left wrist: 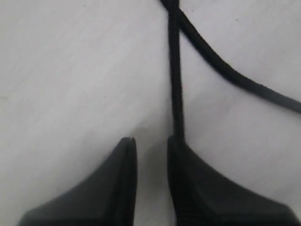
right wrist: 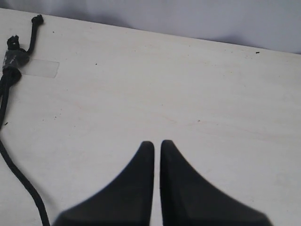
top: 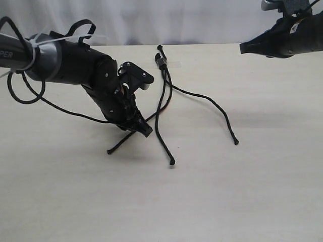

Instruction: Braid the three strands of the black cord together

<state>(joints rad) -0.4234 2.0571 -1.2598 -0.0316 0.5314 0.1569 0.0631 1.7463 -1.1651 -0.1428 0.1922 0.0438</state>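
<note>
The left gripper (left wrist: 150, 140) sits low on the table (top: 252, 201), jaws apart, with the nearest strand (left wrist: 175, 94) lying against one finger, unclamped. The black cord (top: 161, 61) is taped down at its bound end, its three strands (top: 202, 98) fanned out. The right gripper (right wrist: 154, 143) hangs closed, empty. I'd centre that strand in the gap before pinching, then carry it cleanly over the middle strand (top: 162, 136)

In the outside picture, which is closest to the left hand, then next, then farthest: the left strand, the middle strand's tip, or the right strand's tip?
1. The left strand: right at the left hand.
2. The middle strand's tip: a bit to the hand's right, toward the front.
3. The right strand's tip: far off to the right.
</note>
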